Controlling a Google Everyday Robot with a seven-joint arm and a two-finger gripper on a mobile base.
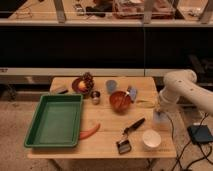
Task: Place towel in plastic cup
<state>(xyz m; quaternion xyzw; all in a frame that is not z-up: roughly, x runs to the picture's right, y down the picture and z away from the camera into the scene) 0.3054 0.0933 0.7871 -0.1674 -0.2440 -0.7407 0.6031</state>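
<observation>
The light blue plastic cup (111, 85) stands upright at the back middle of the wooden table (107, 137), just left of and behind the red-brown bowl (120, 100). The pale grey-blue towel (160, 123) hangs from my gripper near the table's right edge, behind the white cup (151, 139). My white arm (179, 87) comes in from the right and bends down. My gripper (159, 116) is at its lower end, right over the towel and holding it. The gripper is far to the right of the plastic cup.
A green tray (55, 120) fills the left side. A shiny metal cup (95, 95), a plate with fruit (82, 85) and a grey block (61, 90) stand at the back. A small pale blue object (132, 93) is beside the bowl. A carrot (90, 131), a black-handled tool (134, 125) and a brush (124, 145) lie in front.
</observation>
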